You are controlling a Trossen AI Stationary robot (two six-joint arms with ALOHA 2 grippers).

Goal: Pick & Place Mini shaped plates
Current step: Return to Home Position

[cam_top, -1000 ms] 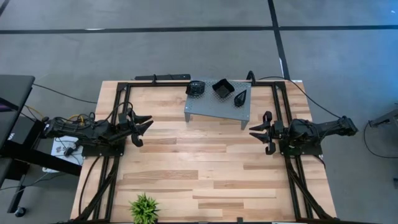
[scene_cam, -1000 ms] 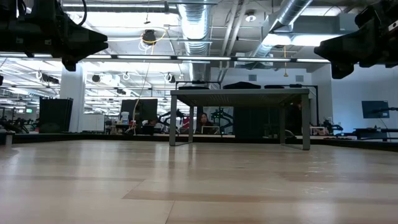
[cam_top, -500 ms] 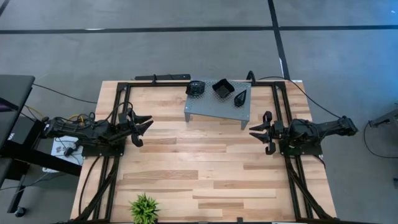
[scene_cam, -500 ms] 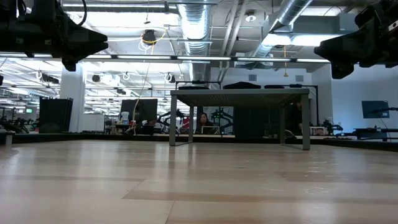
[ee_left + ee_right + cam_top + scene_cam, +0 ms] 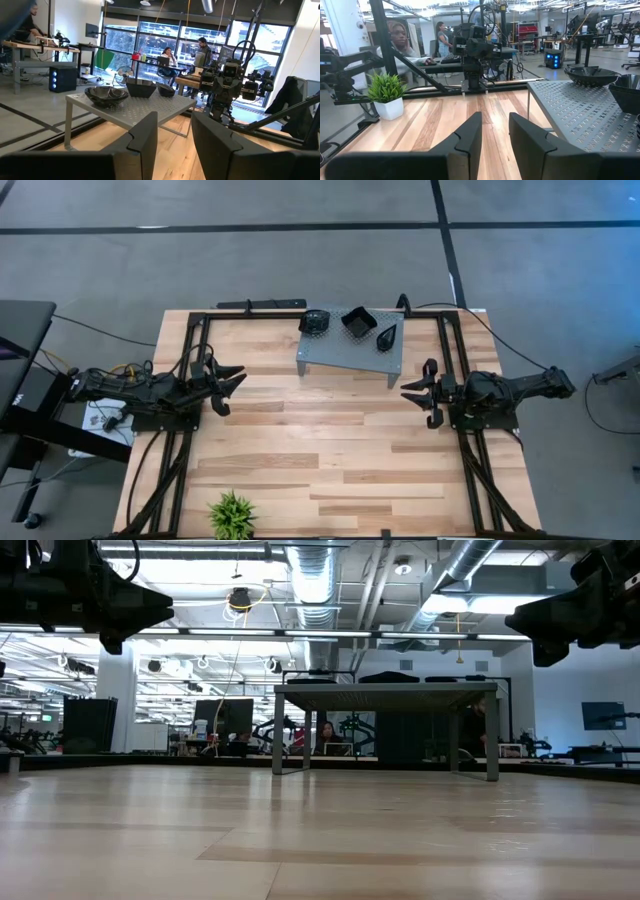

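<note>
Glossy black mini shaped plates (image 5: 358, 322) in three stacks, round, square, leaf, atop grey shelf (image 5: 340, 352)

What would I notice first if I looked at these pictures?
Probably the shiny black mini shaped plates, sitting in three little piles on the grey shelf at the back of the wooden table. Then the two dark arms facing each other across it, with the left end effector and right end effector both open and empty. A small green plant stands at the front edge.
</note>
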